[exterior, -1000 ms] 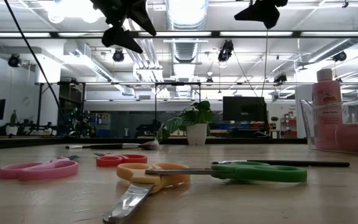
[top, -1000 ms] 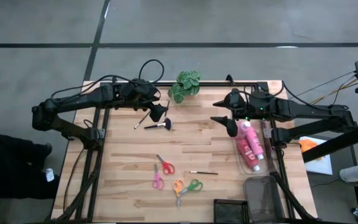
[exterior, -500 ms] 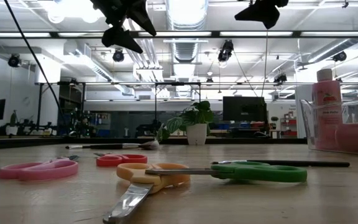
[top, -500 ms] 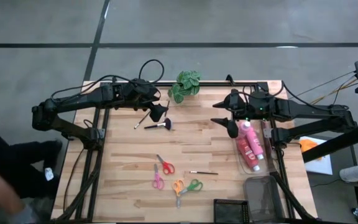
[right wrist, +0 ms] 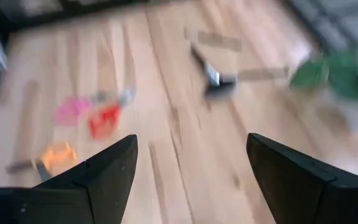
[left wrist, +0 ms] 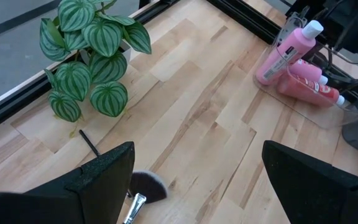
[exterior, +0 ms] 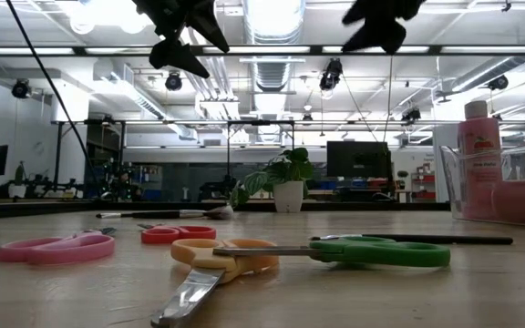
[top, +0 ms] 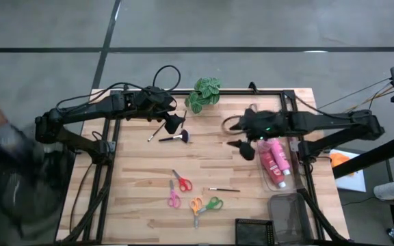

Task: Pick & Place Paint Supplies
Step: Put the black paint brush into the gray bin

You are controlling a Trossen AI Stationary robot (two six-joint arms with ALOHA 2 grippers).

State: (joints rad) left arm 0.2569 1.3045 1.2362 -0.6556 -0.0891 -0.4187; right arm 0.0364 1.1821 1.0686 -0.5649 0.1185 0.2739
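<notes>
Pink squeeze bottles (top: 275, 157) with white caps lie in a clear tray (top: 284, 183) at the table's right; one stands upright (left wrist: 289, 45). A fan-tipped brush (top: 175, 139) and a thin brush (top: 156, 130) lie at the far middle. Another thin brush (top: 223, 190) lies nearer the front. My left gripper (top: 177, 124) hangs open above the fan brush (left wrist: 143, 188). My right gripper (top: 237, 135) hangs open above bare wood, just left of the tray. Both show high up in the low view, left gripper (exterior: 182, 36) and right gripper (exterior: 376, 23).
A potted green plant (top: 202, 94) stands at the far edge. Red (top: 181, 182), pink (top: 173, 198), orange (top: 195, 205) and green (top: 213, 203) scissors lie near the front. A black basket (top: 253, 231) and a clear container (top: 289, 212) sit at the front right.
My right gripper has swung toward the table's left and a little nearer, sinking slightly and tipping further downward, its fingers still wide apart. My left arm has kept still.
</notes>
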